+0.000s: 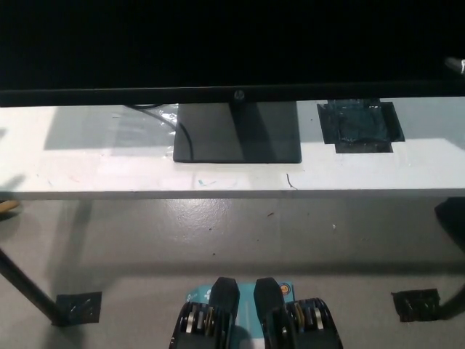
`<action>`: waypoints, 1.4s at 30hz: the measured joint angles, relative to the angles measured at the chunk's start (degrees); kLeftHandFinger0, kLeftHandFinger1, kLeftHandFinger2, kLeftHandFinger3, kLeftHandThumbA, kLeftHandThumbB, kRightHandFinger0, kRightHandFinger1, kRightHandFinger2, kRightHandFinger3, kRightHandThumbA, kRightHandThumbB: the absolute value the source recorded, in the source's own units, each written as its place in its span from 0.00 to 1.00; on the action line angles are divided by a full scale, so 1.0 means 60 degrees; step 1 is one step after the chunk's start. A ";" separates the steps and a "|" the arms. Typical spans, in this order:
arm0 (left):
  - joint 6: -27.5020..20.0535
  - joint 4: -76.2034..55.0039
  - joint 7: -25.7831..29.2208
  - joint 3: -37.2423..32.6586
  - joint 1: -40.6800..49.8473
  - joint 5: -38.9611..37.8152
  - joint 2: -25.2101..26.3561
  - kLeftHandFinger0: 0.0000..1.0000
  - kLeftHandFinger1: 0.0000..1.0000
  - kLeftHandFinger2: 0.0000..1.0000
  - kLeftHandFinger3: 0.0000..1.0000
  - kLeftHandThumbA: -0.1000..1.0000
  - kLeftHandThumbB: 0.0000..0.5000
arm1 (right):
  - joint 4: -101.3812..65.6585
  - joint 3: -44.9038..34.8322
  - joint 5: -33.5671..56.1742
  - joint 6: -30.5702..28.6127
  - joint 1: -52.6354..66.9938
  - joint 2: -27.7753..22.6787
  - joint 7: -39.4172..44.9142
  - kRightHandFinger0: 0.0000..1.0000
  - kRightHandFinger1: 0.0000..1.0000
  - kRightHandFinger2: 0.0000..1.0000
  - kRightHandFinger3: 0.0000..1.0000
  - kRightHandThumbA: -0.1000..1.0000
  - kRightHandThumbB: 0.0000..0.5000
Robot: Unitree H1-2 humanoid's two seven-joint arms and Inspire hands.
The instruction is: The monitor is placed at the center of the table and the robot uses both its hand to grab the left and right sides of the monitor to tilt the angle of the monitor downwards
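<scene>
- The monitor (232, 47) stands at the middle of the white worktop (94, 163), its dark screen filling the top of the view and its lower bezel running edge to edge.
- Its flat black stand base (237, 133) rests on the worktop, near the front edge.
- A black cable (183, 131) curves down beside the base's left side.
- A patch of black tape (360, 126) lies on the worktop, right of the base.
- I cannot tell whether either robot hand is released, clenched or grasping.
</scene>
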 measured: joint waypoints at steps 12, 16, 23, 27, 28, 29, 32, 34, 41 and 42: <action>0.0004 0.0921 -0.0849 -0.0797 -0.0942 0.0138 0.0020 1.00 1.00 1.00 1.00 1.00 0.86 | 0.0931 0.0456 -0.0341 0.0210 -0.0719 -0.0351 0.1008 1.00 1.00 1.00 1.00 1.00 0.84; -0.0027 0.1457 -0.1114 -0.1448 -0.1685 0.0383 -0.0066 1.00 1.00 1.00 1.00 1.00 0.88 | 0.0703 0.0675 -0.0508 0.0364 -0.0706 -0.0629 0.1295 1.00 1.00 1.00 1.00 1.00 0.88; -0.0388 0.2334 -0.1456 -0.2059 -0.2323 0.0708 -0.0198 1.00 1.00 1.00 1.00 1.00 0.76 | 0.0419 0.0756 -0.0662 0.0667 -0.0558 -0.0783 0.1614 1.00 1.00 1.00 1.00 0.98 0.94; -0.0448 0.2829 -0.1673 -0.2293 -0.2572 0.0844 -0.0341 1.00 1.00 1.00 1.00 1.00 0.59 | 0.0410 0.0744 -0.0681 0.0787 -0.0552 -0.0830 0.1679 1.00 1.00 1.00 1.00 0.98 0.99; -0.0484 0.2999 -0.1729 -0.2345 -0.2657 0.0872 -0.0387 1.00 1.00 1.00 1.00 1.00 0.59 | 0.0406 0.0737 -0.0683 0.0809 -0.0551 -0.0845 0.1702 1.00 1.00 1.00 1.00 0.98 1.00; -0.0555 0.3207 -0.1800 -0.2386 -0.2753 0.0900 -0.0450 1.00 1.00 1.00 1.00 1.00 0.60 | 0.0410 0.0737 -0.0690 0.0812 -0.0551 -0.0848 0.1722 1.00 1.00 1.00 1.00 0.98 1.00; -0.0596 0.3466 -0.1887 -0.2475 -0.2908 0.0975 -0.0588 1.00 1.00 1.00 1.00 1.00 0.80 | 0.0383 0.0730 -0.0691 0.0822 -0.0532 -0.0849 0.1750 1.00 1.00 1.00 1.00 0.97 0.94; -0.0595 0.3565 -0.1944 -0.2502 -0.2962 0.1006 -0.0622 1.00 1.00 1.00 1.00 1.00 0.86 | 0.0357 0.0720 -0.0692 0.0827 -0.0479 -0.0853 0.1758 1.00 1.00 1.00 1.00 0.97 0.92; -0.0618 0.3892 -0.1977 -0.2711 -0.3243 0.1195 -0.0762 1.00 1.00 1.00 1.00 1.00 0.87 | 0.0288 0.0637 -0.0689 0.0831 -0.0303 -0.0899 0.1768 1.00 1.00 1.00 1.00 0.97 0.92; -0.0632 0.3971 -0.1977 -0.2742 -0.3287 0.1237 -0.0773 1.00 1.00 1.00 1.00 1.00 0.87 | 0.0257 0.0627 -0.0689 0.0834 -0.0284 -0.0903 0.1769 1.00 1.00 1.00 1.00 0.97 0.92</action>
